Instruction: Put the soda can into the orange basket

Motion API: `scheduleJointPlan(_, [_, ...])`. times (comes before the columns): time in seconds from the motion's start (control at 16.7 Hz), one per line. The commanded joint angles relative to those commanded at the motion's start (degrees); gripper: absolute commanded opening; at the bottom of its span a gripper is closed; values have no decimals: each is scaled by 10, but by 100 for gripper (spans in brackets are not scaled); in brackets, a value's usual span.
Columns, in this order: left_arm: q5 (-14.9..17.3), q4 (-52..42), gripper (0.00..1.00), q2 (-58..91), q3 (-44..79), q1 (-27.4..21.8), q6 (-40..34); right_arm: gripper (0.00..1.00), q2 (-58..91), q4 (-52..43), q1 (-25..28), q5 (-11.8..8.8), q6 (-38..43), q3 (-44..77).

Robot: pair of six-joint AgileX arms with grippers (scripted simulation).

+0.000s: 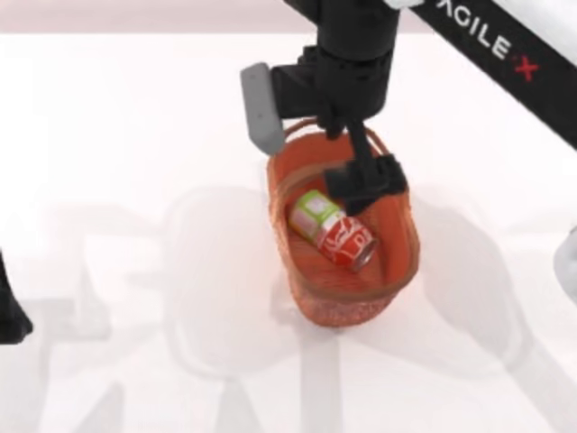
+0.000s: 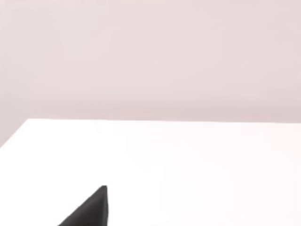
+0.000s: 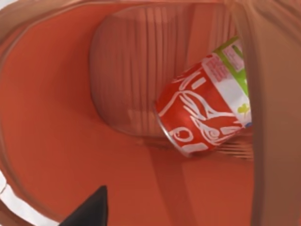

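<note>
Right gripper (image 1: 365,183), grip state unclear, above cylindrical soda can (image 1: 332,230) lying in woven oval orange basket (image 1: 397,271).

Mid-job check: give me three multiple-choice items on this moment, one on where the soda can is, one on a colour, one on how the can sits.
1. Where is the soda can?
A. On the bare table
B. Inside the orange basket
C. Held high above the basket

2. What colour is the can's lower part?
A. Lime green
B. Blue
C. Black

3. How does the can sit?
A. Upright
B. Lying on its side
C. Crushed flat

Answers: 1 B, the top view shows the can within the basket's rim, with the right gripper above the basket beside it. 2 A, the end away from the red half is lime green in the top and right wrist views. 3 B, its long side faces up. The left arm is parked at the table's left edge.
</note>
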Motion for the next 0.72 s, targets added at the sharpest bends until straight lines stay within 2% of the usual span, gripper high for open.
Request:
scheduleJointPlan(0.36, [0, 0, 100, 0, 0, 0, 0, 100, -27, 62, 2, 0, 1, -90])
scheduleJointPlan(0.6, [0, 0, 100, 0, 0, 0, 0, 100, -29, 66, 2, 0, 1, -96])
scheduleJointPlan(0.72, [0, 0, 100, 0, 0, 0, 0, 85, -29, 66, 2, 0, 1, -96])
